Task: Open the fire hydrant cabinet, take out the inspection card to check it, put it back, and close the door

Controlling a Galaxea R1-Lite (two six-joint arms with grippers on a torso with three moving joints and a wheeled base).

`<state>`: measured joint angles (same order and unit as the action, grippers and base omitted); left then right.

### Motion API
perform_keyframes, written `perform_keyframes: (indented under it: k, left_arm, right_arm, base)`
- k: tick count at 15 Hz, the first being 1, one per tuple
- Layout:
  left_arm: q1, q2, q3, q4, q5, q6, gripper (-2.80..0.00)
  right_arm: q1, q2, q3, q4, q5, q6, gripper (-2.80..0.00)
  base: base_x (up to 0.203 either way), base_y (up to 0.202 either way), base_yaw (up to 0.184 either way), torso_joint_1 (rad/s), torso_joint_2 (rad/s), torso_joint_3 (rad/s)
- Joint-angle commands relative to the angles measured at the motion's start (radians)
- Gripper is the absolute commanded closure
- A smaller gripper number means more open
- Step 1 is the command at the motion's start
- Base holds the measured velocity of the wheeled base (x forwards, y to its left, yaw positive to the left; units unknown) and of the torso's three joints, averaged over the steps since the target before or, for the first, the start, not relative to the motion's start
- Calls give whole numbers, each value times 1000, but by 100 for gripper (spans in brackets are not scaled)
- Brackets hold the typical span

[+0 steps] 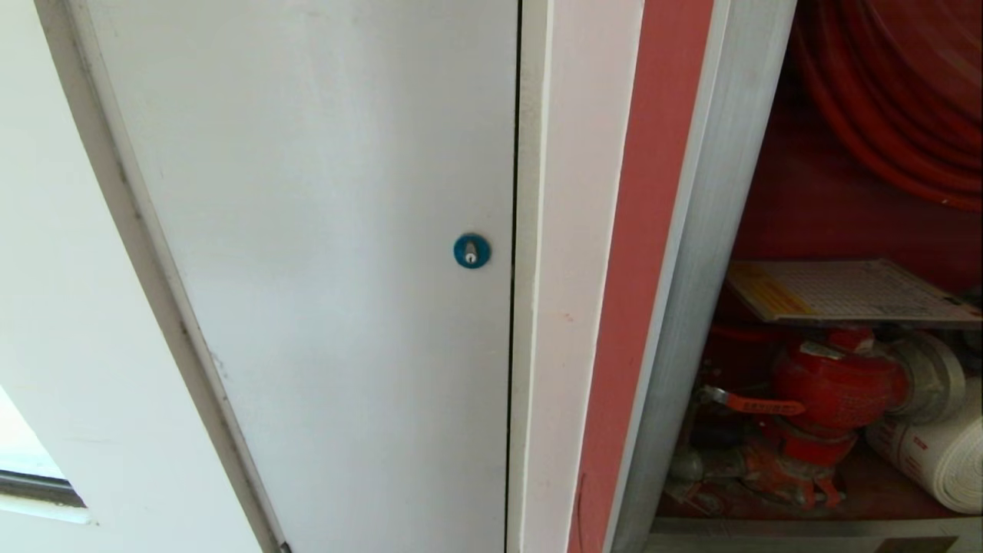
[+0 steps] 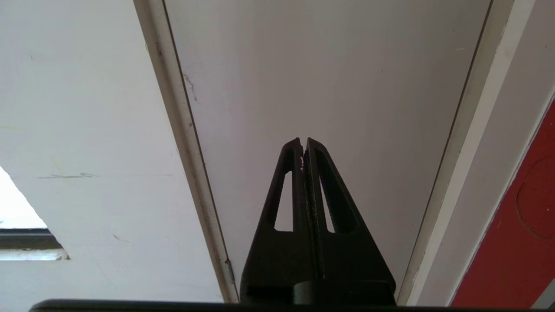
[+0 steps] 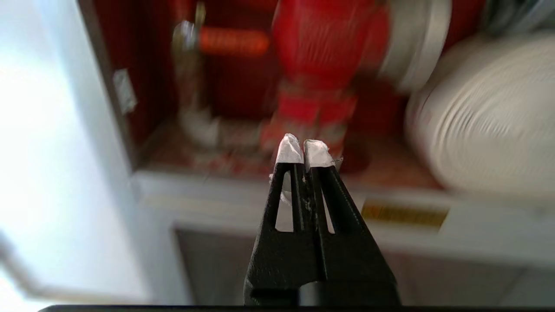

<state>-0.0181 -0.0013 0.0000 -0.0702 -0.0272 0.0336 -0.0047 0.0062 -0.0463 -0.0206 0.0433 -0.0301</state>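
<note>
Cabinet (image 1: 714,230) holds one inspection card (image 1: 845,292), one red valve (image 1: 829,384).

Neither of your arms is showing up in the head view right now, so you're only getting them through the wrist cams. Your left tool (image 2: 303,143) is sitting with its two black fingers (image 2: 291,190) pressed flat together, tips meeting, nothing caught between them. Your right tool (image 3: 303,149) is looking the same: fingers closed tight against each other, the white-wrapped fingertips (image 3: 288,151) touching side by side, and it's carrying nothing. The right wrist view is coming through smeared; the left one is looking crisp.
</note>
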Motion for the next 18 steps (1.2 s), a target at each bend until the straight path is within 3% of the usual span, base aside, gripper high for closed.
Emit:
perform_keyframes:
  k: [1, 3, 18]
  left_arm:
    - [0, 1, 28, -2, 0, 0, 0]
    - [0, 0, 28, -2, 0, 0, 0]
    - [0, 1, 28, 1, 0, 0, 0]
  right_arm:
    - [0, -6, 48, -25, -4, -19, 0]
    - [0, -6, 44, 45, -11, -22, 0]
    - [9, -6, 45, 30, -23, 30, 0]
  base:
    - [0, 0, 0, 0, 0, 0]
    - [0, 0, 0, 0, 0, 0]
    - [0, 0, 0, 0, 0, 0]
